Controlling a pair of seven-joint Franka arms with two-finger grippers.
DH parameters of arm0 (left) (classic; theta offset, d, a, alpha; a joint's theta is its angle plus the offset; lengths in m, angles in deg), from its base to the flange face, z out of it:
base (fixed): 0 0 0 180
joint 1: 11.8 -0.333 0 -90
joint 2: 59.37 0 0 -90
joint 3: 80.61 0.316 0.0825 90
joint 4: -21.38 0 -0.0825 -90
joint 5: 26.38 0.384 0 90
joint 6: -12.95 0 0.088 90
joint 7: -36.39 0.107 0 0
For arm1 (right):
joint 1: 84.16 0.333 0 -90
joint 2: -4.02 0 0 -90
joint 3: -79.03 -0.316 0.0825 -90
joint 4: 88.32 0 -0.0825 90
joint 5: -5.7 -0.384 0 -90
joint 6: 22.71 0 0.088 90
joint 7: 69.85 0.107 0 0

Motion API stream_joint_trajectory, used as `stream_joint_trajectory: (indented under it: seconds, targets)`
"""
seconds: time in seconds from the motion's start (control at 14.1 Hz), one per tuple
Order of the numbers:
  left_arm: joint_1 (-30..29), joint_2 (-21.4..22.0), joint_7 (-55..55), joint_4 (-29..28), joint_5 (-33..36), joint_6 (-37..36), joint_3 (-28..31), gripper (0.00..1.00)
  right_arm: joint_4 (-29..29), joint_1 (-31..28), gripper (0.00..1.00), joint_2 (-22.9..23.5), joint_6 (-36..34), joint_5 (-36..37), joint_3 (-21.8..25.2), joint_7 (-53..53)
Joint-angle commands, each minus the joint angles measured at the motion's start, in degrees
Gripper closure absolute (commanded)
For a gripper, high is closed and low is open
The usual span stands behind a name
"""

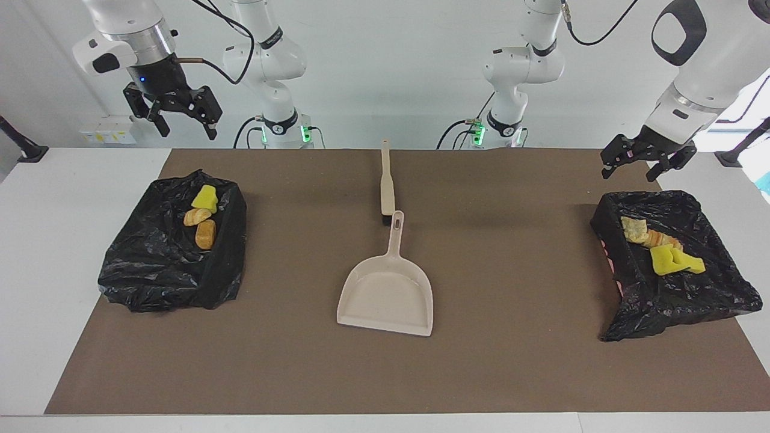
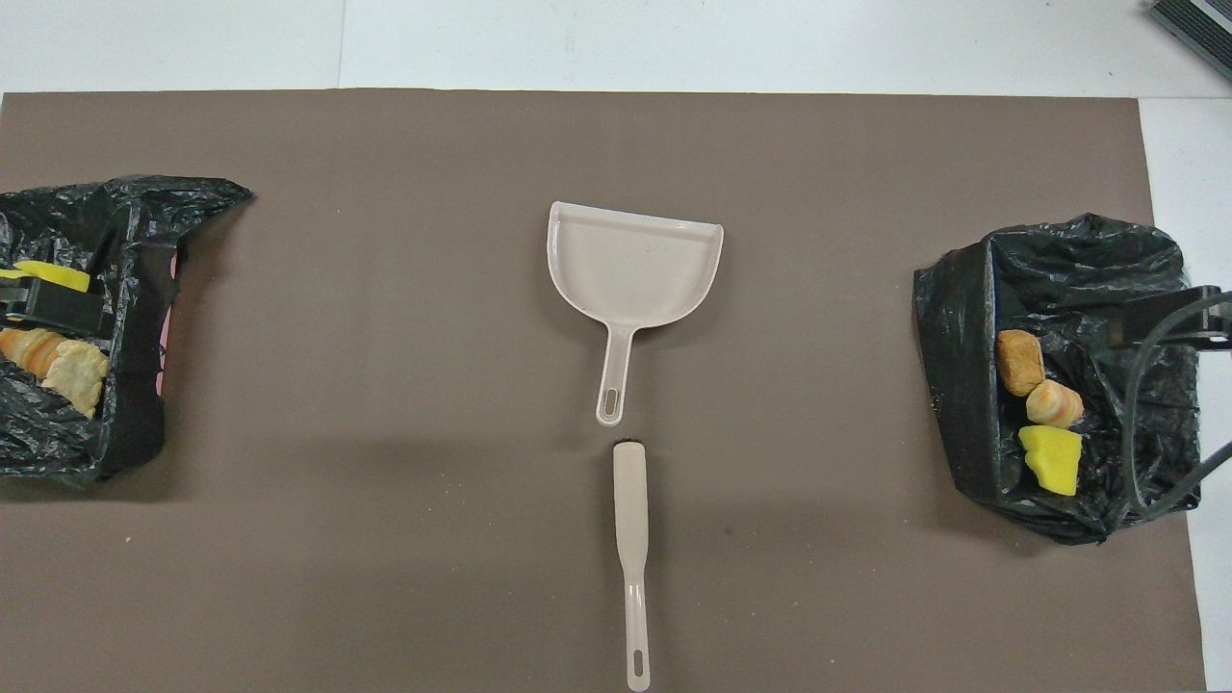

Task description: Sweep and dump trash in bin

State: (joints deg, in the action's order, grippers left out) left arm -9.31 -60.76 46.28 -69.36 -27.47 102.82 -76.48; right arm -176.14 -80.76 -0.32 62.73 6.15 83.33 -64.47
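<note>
My left tool (image 1: 630, 166) hangs released above the bin (image 1: 692, 210) at its end of the desk (image 1: 36, 240), where four scraps of trash (image 1: 660, 249) lie. My right tool (image 1: 183, 120), also released, hovers over the other bin (image 1: 150, 264), holding three more scraps (image 1: 203, 216).

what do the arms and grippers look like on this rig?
Both arms are glossy white with rounded joints, black bands and black cables. The right gripper is black under a silver-and-black wrist with a small blue light. The left gripper is black too. Green lights glow at both bases.
</note>
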Motion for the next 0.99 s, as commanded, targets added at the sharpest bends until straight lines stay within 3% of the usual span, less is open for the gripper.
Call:
stream_joint_trajectory:
  seconds: [0.0, 0.92]
  targets:
    - [0.51, 1.3, -0.57, 0.03, 1.08, -2.5, -0.08, 0.0, -0.51, -0.32, 0.0, -0.58, -0.36, 0.17, -0.25, -1.08]
    - [0.51, 1.83, -0.66, -0.23, 0.91, -2.95, -0.26, 0.0, -0.51, -0.41, 0.0, -0.58, -0.36, 0.17, -0.25, -1.08]
